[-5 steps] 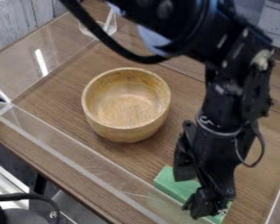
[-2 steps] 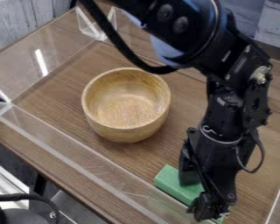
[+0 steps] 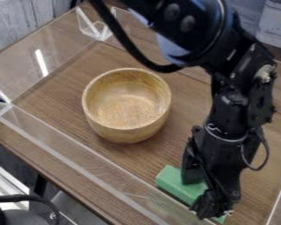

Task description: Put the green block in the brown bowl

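Note:
The green block (image 3: pixel 172 182) lies flat on the wooden table near the front right, and its left part and a bit of its right end show from under the hand. My gripper (image 3: pixel 211 200) points straight down over the block and is low against it. Its dark fingers (image 3: pixel 202 207) stand open on either side of the block's hidden part. I cannot tell whether they touch it. The brown bowl (image 3: pixel 127 105), round and of light tan wood, stands empty to the left and further back, clear of the gripper.
A clear plastic wall (image 3: pixel 73 145) runs along the front of the wooden table (image 3: pixel 61 61), with another clear panel at the back left. The black arm (image 3: pixel 242 97) rises over the right side.
The arm's upper links have shifted slightly. The gripper remains low over the green block, still open.

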You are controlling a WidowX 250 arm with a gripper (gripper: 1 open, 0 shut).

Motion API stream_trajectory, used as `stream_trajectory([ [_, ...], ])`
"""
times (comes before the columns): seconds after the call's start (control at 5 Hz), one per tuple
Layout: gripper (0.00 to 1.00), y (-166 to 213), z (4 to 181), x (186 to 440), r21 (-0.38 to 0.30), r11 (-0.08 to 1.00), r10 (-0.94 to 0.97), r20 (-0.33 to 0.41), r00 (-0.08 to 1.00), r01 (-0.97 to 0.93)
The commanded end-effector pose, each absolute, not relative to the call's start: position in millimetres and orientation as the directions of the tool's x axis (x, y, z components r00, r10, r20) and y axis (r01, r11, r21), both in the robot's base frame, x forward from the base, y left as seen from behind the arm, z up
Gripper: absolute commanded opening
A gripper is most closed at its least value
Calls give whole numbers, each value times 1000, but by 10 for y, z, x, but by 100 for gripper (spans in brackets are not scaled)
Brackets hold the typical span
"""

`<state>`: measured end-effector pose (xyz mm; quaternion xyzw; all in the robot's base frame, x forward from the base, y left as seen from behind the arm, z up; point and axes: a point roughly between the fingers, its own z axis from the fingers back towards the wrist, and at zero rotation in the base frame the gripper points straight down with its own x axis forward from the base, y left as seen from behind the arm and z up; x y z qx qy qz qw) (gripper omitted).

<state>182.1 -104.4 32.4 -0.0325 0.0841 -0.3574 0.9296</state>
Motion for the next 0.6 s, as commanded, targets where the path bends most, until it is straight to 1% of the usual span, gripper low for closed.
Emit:
stream_trajectory([
  [0.0, 100, -1034, 248, 1843, -129, 740, -673, -130, 728, 660],
  [0.4, 100, -1023, 157, 1860, -141, 741, -671, -131, 730, 656],
])
